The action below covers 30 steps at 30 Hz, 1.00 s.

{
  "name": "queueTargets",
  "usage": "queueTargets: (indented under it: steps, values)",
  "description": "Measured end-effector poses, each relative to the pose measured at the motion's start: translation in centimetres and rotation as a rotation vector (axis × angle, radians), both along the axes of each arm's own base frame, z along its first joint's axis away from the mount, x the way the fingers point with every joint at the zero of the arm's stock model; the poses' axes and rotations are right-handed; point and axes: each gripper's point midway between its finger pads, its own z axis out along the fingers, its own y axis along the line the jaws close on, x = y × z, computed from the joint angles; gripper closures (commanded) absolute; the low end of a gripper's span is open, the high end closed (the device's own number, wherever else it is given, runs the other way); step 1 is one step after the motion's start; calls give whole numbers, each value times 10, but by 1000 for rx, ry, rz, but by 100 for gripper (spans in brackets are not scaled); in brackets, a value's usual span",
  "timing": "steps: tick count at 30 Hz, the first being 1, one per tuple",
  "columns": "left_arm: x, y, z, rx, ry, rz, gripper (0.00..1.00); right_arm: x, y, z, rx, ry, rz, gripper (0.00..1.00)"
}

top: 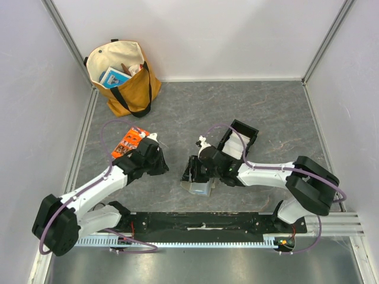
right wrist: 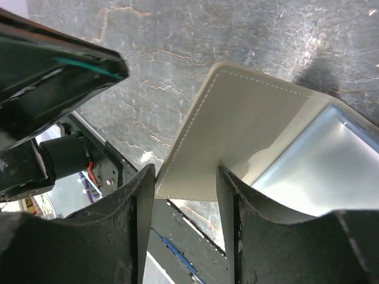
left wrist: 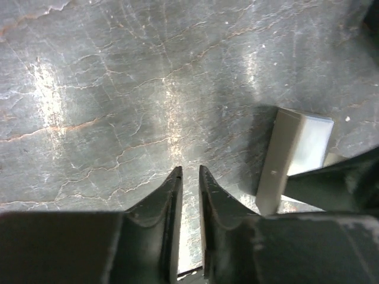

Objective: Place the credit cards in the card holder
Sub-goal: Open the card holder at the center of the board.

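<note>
Top: card holder (top: 198, 188) lies open, right gripper (top: 200, 171) just beyond it, left gripper (top: 155, 161) well to its left.
L wrist: jaws a crack apart, empty. Holder sits to their right with clear plastic sleeves inside.
R wrist: jaws released, straddling the holder's flap; touching it, maybe, can't tell.

Desk (left wrist: 118, 89): dark, veined stone-look, faintly shiny. Holder (right wrist: 237, 130): matt, leather-like, stitched edge. Sleeves (right wrist: 320, 171): smooth, glossy plastic. Bag (top: 139, 89): matt tan cloth.
</note>
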Motion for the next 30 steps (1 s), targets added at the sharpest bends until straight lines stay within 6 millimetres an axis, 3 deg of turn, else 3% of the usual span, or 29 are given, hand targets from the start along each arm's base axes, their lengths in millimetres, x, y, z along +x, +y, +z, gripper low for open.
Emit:
queueTargets:
  steps: [3,6,11,16,23,30]
  values:
    - [-1,0,11,-34,-27,0,62,1,3,-11,-23,13,2,36]
    - [-5,-3,15,-68,-36,-15,58,2,2,-17,-43,14,-10,35]
    - [-16,-10,5,-120,-12,-51,47,6,0,-20,-55,5,-26,34]
    - [-24,-18,-3,-176,18,-73,44,3,1,-21,-44,5,-14,26]
    - [-16,-27,2,-218,2,-71,35,-5,1,-27,-43,3,55,24]
    - [1,-43,6,-256,16,-90,36,-9,1,-29,-40,-17,97,24]
